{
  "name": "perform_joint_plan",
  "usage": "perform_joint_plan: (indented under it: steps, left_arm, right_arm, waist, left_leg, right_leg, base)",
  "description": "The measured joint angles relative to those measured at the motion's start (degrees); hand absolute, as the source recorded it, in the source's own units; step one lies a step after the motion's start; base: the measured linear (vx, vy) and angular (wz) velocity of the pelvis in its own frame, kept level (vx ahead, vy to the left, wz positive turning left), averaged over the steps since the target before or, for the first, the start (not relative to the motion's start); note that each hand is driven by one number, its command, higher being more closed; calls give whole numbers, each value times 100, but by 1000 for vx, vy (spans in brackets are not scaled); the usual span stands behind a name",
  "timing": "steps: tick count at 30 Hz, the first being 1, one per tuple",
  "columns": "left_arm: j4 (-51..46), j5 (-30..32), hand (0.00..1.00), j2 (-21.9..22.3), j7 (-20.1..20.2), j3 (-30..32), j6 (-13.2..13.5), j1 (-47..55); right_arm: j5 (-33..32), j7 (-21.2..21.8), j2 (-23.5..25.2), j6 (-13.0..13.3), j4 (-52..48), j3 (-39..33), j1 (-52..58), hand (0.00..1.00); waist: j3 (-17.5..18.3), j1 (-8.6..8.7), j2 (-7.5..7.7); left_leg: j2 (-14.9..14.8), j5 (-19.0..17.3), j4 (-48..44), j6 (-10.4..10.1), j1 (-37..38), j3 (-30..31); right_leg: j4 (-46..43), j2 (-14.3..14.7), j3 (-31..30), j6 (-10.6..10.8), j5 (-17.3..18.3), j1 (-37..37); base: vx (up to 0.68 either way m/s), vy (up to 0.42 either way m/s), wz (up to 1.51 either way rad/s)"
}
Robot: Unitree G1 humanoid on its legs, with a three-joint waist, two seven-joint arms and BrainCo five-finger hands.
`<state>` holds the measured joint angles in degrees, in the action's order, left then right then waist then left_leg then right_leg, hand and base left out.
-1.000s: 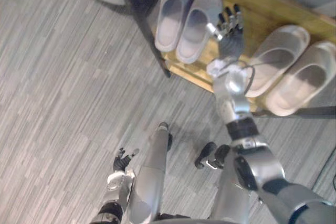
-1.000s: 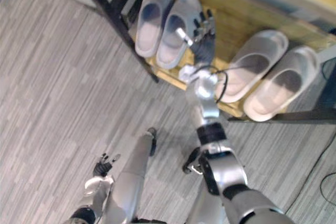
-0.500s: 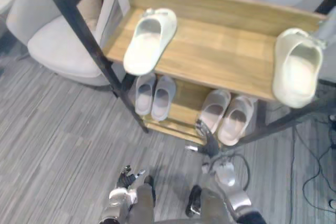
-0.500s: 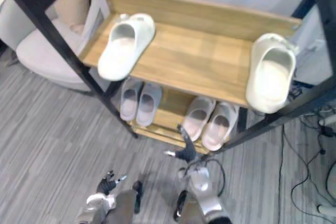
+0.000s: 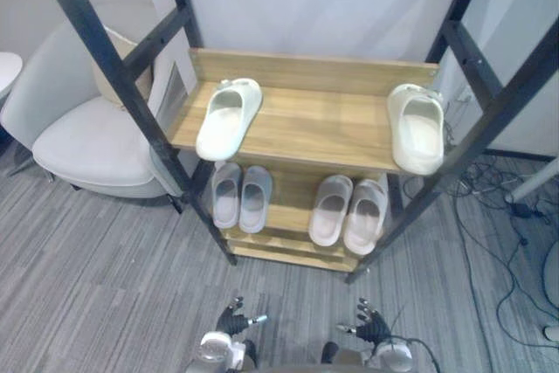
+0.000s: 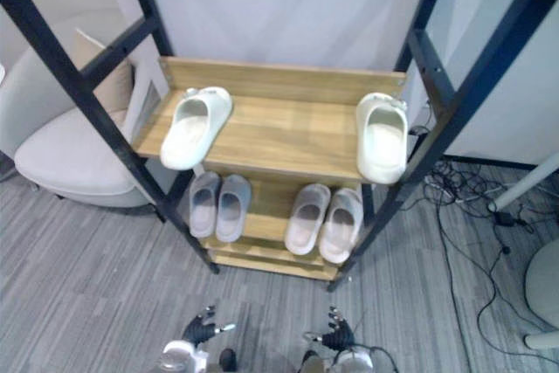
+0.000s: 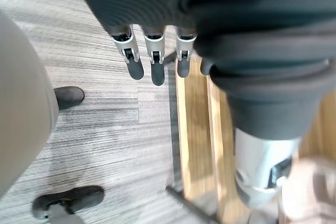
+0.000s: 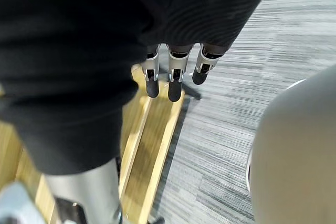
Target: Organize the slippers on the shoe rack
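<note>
Two white slippers, the left slipper [image 5: 228, 118] and the right slipper [image 5: 417, 127], lie well apart on the upper shelf of the shoe rack [image 5: 332, 124], above a grey pair [image 5: 240, 197] and a beige pair [image 5: 349, 212]. The left hand [image 5: 234, 319] and right hand [image 5: 374, 329] hang low, fingers straight and empty.

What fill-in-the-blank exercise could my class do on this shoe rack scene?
1. The left slipper and right slipper lie at opposite ends of the ___ shelf.
2. On the lower shelf, the grey pair stands to the ___ of the beige pair.
3. The left hand and right hand, low by the floor, are both ___ and hold nothing.
Missing words: upper; left; open.
</note>
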<state>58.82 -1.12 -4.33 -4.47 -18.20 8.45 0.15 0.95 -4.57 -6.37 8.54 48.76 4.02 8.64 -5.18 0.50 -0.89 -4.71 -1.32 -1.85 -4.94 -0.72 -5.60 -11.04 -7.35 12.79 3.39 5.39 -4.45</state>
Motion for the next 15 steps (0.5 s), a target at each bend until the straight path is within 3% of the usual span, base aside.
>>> perform_joint_plan:
  steps: [2, 4, 7, 10, 15]
  left_arm:
    - [-215, 46, 0, -54, 10, -411, 3, -25]
    - [-1343, 85, 0, -158, 7, -1091, -43, -185]
    - [-2549, -119, 0, -179, 62, -1860, 213, -255]
    - [-3356, -37, 0, -92, 232, -2428, 245, -125]
    - [-4780, -18, 0, -337, 146, -2463, 315, -89]
  right_arm:
    - [-119, 2, 6, 2, 52, -99, 2, 0]
    - [-160, -5, 24, 36, 89, -176, 4, 0]
    - [-221, -8, 37, 62, 125, -223, 14, 0]
    - [-219, -74, 95, 92, 162, -404, 58, 0]
    - [-204, -240, 87, 168, 151, -406, 90, 0]
  waist:
    - [5, 20, -7]
    - [12, 73, -2]
    - [66, 93, -40]
    - [179, 171, -83]
    - [209, 183, -127]
  left_leg:
    - [-7, 28, 62, -4, 93, -24]
    - [0, 41, 166, -45, 114, -7]
    - [34, 62, 244, -22, 125, 79]
    - [50, 61, 367, -20, 240, 149]
    - [26, 103, 374, -1, 295, 187]
  right_leg:
    - [138, 30, -43, 40, -70, 83]
    - [239, 40, -39, 7, -134, 134]
    - [370, 39, -36, 48, -181, 225]
    - [462, 61, -28, 52, -182, 294]
    - [535, 150, 16, 42, -172, 381]
  base:
    - [-75, 21, -11]
    - [-86, 22, -1]
    - [-55, 24, 5]
    - [55, 12, 4]
    - [116, -21, 3]
